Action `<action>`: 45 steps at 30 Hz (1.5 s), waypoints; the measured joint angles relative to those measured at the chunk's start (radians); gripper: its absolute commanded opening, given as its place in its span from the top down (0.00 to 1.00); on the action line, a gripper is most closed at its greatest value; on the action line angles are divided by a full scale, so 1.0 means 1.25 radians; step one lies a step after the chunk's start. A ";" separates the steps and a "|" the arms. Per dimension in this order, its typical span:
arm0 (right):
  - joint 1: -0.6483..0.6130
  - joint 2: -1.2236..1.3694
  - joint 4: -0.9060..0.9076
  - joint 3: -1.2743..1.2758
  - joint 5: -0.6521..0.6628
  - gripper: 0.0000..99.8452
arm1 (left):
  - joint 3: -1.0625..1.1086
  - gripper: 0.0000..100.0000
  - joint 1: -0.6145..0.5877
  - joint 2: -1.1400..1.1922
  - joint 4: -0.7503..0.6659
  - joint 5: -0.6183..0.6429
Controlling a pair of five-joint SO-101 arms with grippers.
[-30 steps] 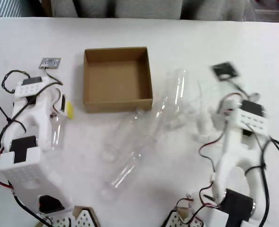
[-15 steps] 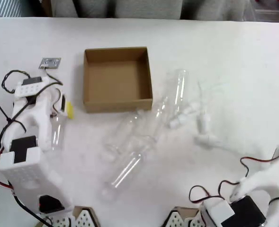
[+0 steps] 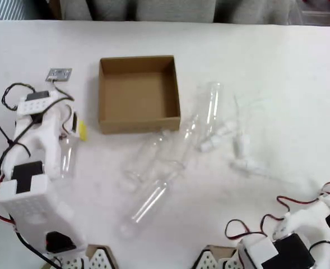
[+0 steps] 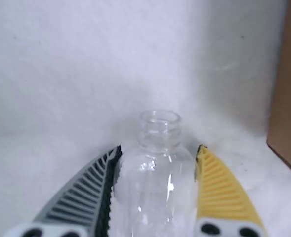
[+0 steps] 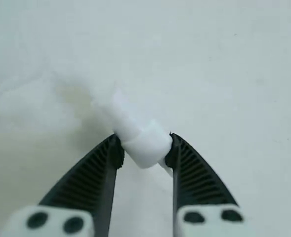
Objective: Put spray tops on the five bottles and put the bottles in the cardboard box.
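You see the white counter [image 3: 277, 56] bearing the cardboard box [image 3: 139, 123]; clear bottles [image 3: 148, 203] and white spray tops [image 3: 240, 147] lie scattered just beside it.

A white table [image 3: 265, 50] spreads under the whole high view. Past its far edge stands grey furniture [image 3: 170, 10]. A red object [image 3: 327, 5] sits at the far corner.

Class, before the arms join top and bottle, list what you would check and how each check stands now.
1. Left gripper shut on bottle: ok.
2. Bottle neck bare and open: ok.
3. Right gripper shut on spray top: ok.
4. Spray top above the neck: not ok, the two are far apart.
5. Cardboard box open, mouth up: ok.
6. Which way the top's tube points: cannot tell.
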 measured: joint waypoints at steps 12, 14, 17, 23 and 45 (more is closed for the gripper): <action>0.039 0.000 0.000 0.009 0.205 0.79 | 0.000 0.90 0.000 0.000 0.000 0.000; 0.044 0.000 0.000 0.009 0.248 0.79 | 0.000 0.90 0.000 0.000 0.000 0.000; 0.047 0.000 -0.001 0.009 0.336 0.79 | 0.000 0.90 0.000 0.000 0.000 0.000; 0.047 -0.005 -0.002 -0.006 0.474 0.79 | 0.000 0.90 0.000 0.000 0.000 0.000; 0.042 -0.005 0.301 -0.174 0.556 0.79 | 0.000 0.90 0.000 0.000 0.000 0.000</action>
